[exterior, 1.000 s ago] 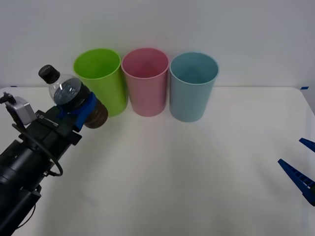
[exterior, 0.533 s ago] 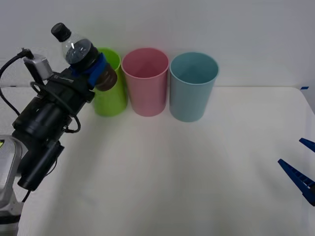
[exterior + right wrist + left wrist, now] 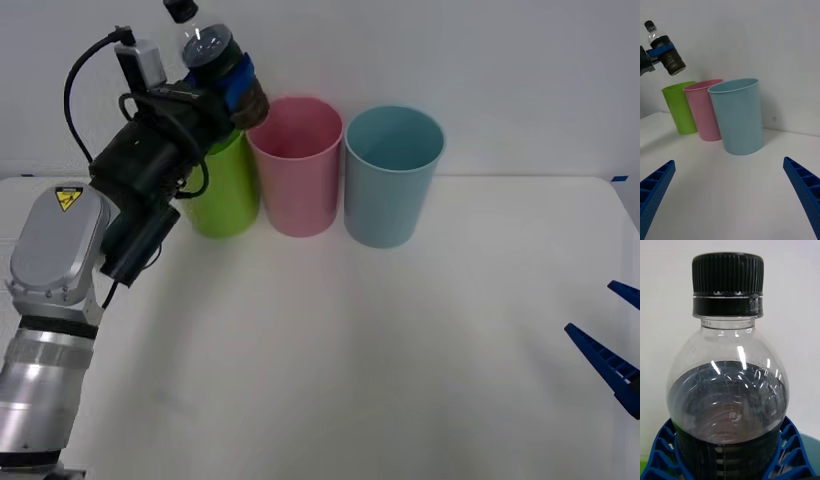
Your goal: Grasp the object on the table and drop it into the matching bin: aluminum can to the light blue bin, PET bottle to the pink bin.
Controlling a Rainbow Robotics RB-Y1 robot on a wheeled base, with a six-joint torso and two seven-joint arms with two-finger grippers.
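Note:
My left gripper point(image 3: 233, 82) is shut on the PET bottle point(image 3: 212, 48), a small clear bottle with a black cap and dark label band, held high in the air above the lime green cup's rim, just left of the pink bin point(image 3: 296, 165). The bottle point(image 3: 729, 390) sits between the blue fingers point(image 3: 664, 453) in the left wrist view. Right of the pink bin stands the light blue bin point(image 3: 392, 175). The right wrist view shows the bottle point(image 3: 664, 50) lifted above the lime green cup. My right gripper point(image 3: 612, 340) rests open at the table's right edge.
A lime green cup point(image 3: 222, 190) stands left of the pink bin, directly under the left gripper. All three cups line the back of the white table point(image 3: 380, 360), against a plain wall.
The left arm has lifted the bottle up and to the right, from beside the green cup to above its rim near the pink bin. The right arm has not moved.

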